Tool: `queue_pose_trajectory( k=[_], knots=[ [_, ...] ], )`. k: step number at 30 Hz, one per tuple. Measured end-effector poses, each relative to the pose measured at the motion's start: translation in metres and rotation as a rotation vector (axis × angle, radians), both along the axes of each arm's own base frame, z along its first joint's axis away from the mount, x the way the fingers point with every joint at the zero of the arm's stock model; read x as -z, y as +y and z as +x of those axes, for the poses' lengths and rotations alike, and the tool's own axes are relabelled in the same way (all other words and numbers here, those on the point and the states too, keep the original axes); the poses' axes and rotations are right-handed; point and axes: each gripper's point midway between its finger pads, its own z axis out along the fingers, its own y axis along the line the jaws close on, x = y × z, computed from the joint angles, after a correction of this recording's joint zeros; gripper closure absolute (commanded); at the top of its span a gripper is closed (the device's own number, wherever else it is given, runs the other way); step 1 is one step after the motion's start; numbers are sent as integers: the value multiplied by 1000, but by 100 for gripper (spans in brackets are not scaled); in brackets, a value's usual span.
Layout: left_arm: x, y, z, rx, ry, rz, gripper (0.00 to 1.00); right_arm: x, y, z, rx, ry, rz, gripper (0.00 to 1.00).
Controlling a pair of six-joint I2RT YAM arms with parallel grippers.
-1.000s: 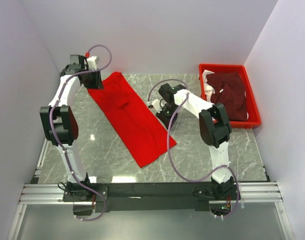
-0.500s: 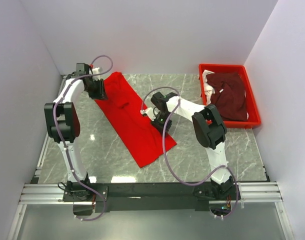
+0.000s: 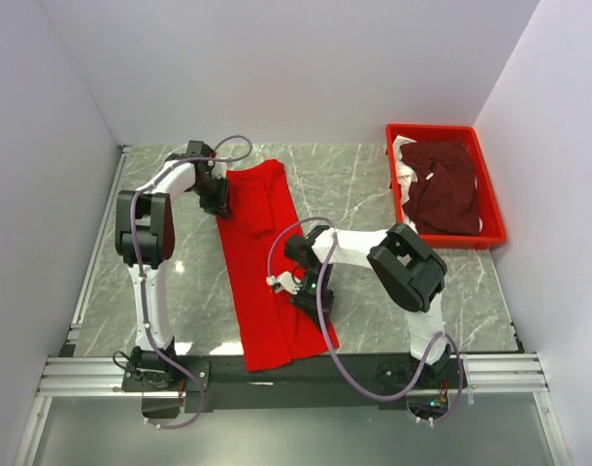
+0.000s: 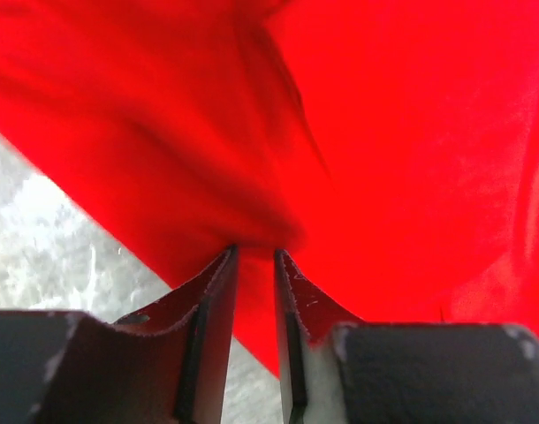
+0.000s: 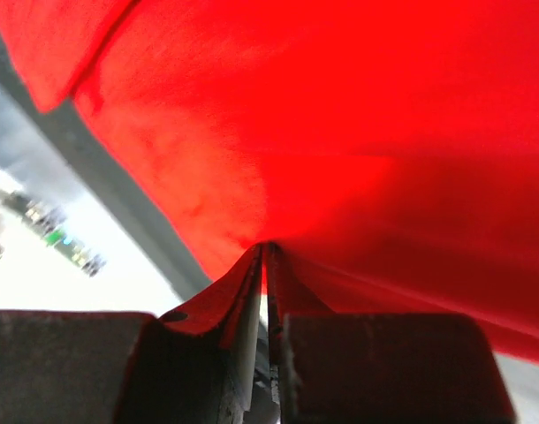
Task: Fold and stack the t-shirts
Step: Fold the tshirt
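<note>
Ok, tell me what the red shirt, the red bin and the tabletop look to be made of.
Red shirt: soft matte cloth, likely cotton knit; it creases and drapes in folds. Red bin: probably rigid plastic, going by its straight moulded walls and rim. Tabletop: grey with white veins and glare spots, so polished marble or a marble-look laminate; I can't tell which.

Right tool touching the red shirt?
Touching. The right wrist view shows the right tool clamped shut on a fold of the red shirt, cloth bunched at its tips.
</note>
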Motion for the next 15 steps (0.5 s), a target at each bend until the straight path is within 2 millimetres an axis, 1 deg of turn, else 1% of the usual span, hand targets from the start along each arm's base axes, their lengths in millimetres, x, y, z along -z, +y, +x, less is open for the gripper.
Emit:
queue_pose_trajectory(
  k=[1,2,3,5,6,7,8,9,10,12,14,15],
  knots=[
    [-1,-4,2,10,-3,0,71,-1,0,-9,-12,23,-1,85],
    [-1,-9,5,19,-4,-3,71,-1,0,-13,-17,37,0,85],
    [0,-13,9,26,-7,-7,72,-2,0,-12,-15,41,4,85],
    [-1,-22,23,41,-16,-17,72,-7,0,-3,2,39,20,85],
    [-2,-28,34,49,-32,-25,71,-12,2,7,22,31,34,84],
    [-3,-33,45,56,-53,-30,71,-19,4,21,46,14,54,84],
    [-4,-36,55,59,-74,-34,70,-27,8,38,73,-8,75,84],
    [-5,-41,68,66,-104,-42,68,-35,14,61,106,-46,113,84],
    [-7,-44,77,70,-129,-43,66,-45,20,88,144,-97,155,83],
    [-9,-48,92,73,-174,-52,60,-66,26,149,235,-201,226,83],
    [-11,-51,102,77,-213,-63,57,-87,28,213,327,-315,283,83],
    [-13,-51,105,78,-229,-68,57,-94,28,239,360,-373,304,83]
  ],
)
